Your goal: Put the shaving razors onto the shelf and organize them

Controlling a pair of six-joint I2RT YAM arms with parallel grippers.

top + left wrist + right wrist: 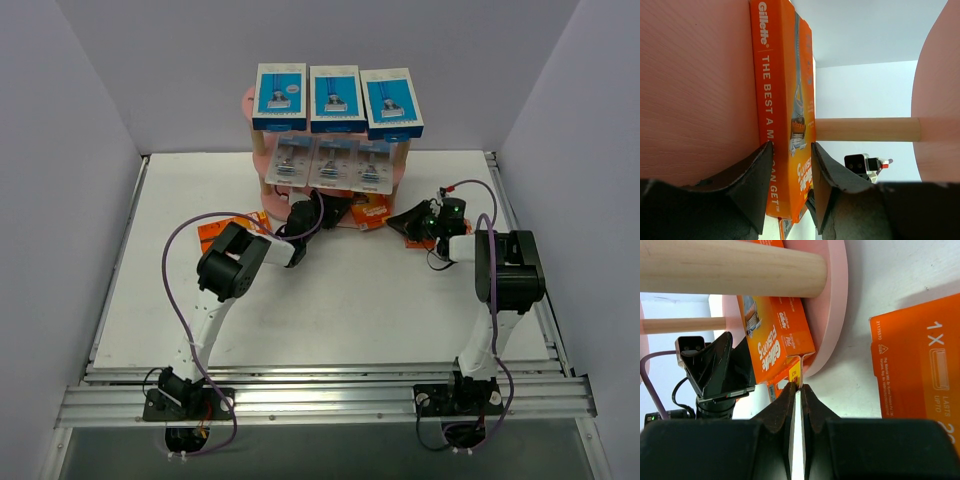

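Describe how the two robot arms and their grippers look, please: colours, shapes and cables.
Both the left arm and the right arm have white tubular links and bulky black joint housings. A purple cable loops along each. Small green lights show near the right wrist. The left gripper and right gripper have matte black, wedge-shaped fingers tapering to the tips.

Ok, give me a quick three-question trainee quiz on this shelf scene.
1. True or false: the blue boxes sit on the shelf's top tier.
2. Which arm holds an orange pack: A) left, B) right, C) both?
3. How many blister packs stand on the middle tier?
Key: 1 true; 2 C, the left gripper clamps one, the right gripper pinches a thin one beside the shelf; 3 three.
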